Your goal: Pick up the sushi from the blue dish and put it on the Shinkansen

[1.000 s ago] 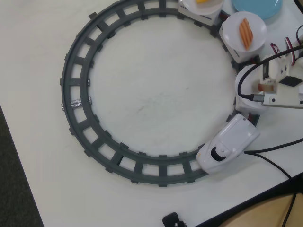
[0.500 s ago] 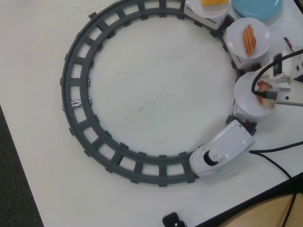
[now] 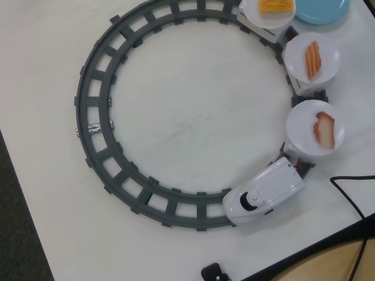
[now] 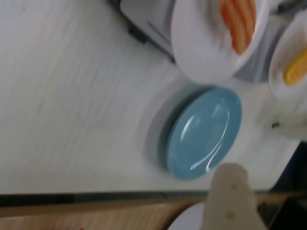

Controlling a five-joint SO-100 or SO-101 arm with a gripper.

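Dark grey ring of track (image 3: 96, 126) loops across the white table (image 3: 187, 117). Orange striped piece (image 3: 313, 60) on its plate near the table's right edge, yellow egg piece (image 3: 276, 6) at the top edge. Black cable (image 3: 351, 196) trails by the lower right corner, small black object (image 3: 214, 273) at the bottom edge.

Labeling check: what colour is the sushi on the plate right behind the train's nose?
Pale pink-white with a red edge, the sushi; clearest in the overhead view.

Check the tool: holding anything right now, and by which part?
Nothing seen held. The sushi lies on the Shinkansen car's plate; the blue dish is empty. Only one tool finger shows in the wrist view.
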